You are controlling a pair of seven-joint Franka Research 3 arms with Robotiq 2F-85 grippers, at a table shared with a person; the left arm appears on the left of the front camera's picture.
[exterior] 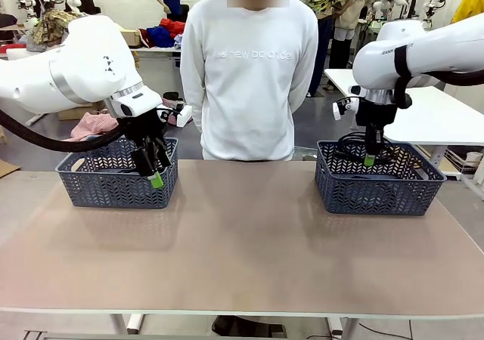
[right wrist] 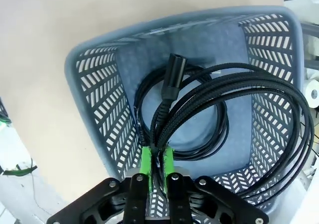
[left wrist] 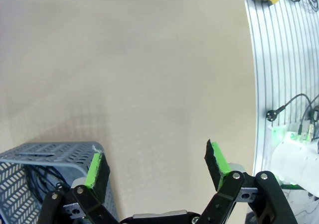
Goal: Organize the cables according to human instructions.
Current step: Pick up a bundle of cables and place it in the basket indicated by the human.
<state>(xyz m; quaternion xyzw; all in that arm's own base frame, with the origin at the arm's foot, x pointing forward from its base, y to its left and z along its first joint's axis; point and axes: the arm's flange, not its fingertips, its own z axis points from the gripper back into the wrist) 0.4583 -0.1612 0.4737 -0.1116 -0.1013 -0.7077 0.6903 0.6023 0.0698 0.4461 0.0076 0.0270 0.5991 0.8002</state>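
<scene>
Right wrist view, jaws hide cable [right wrist: 199, 109] strands, basket [right wrist: 94, 99] rim cropped.

Just ahead of the right gripper [right wrist: 156, 160], a grey perforated basket [right wrist: 94, 99] sits on the tan table [right wrist: 45, 30]. Its green pads [right wrist: 145, 159] stand close together around strands of a coiled black cable [right wrist: 234, 97]; beyond them the plug [right wrist: 173, 74] points away.
</scene>
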